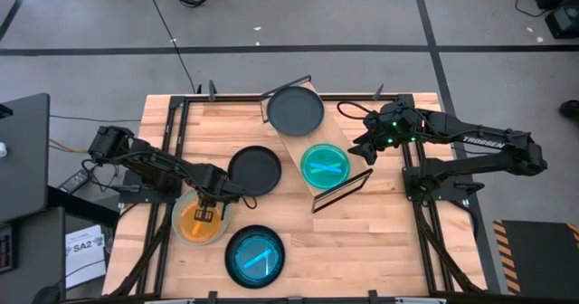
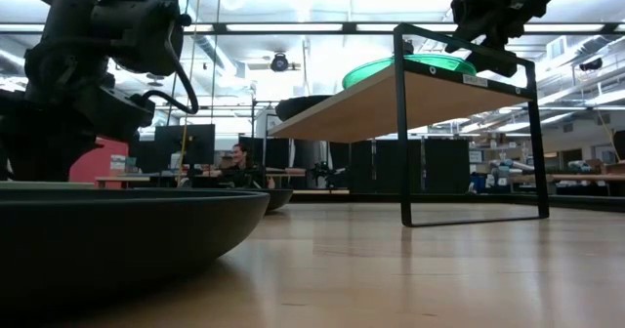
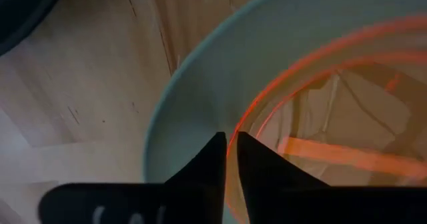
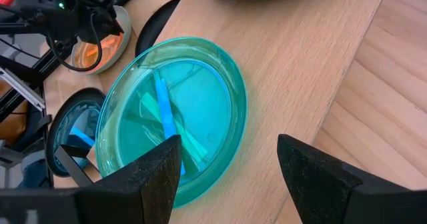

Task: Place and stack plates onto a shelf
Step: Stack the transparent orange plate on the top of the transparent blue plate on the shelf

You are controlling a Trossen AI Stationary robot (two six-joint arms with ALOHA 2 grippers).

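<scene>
An orange see-through plate (image 1: 201, 219) lies nested in a pale green plate (image 3: 193, 91) near the table's left side. My left gripper (image 1: 207, 213) (image 3: 231, 139) stands over it, shut on its rim. The shelf (image 1: 336, 188) runs slantwise across the table's middle. It carries a dark grey plate (image 1: 295, 110) at its far end and a teal plate (image 1: 325, 164) (image 4: 172, 117) nearer. My right gripper (image 1: 364, 148) (image 4: 229, 144) hovers open just right of the teal plate and touches nothing. In the low view the teal plate (image 2: 420, 67) rests flat on the shelf board. My left gripper pinches the orange plate's rim (image 3: 253, 104) between its two fingers, one inside the plate and one outside, in the gap to the pale green plate. The fingers come from above, pointing down. The orange plate sits inside the pale green plate.
A black plate (image 1: 254, 170) lies on the table between my left gripper and the shelf. A teal-striped plate in a dark one (image 1: 254, 255) lies near the table's near edge. Bare tabletop (image 1: 362, 241) lies right of it. People sit at desks in the room beyond.
</scene>
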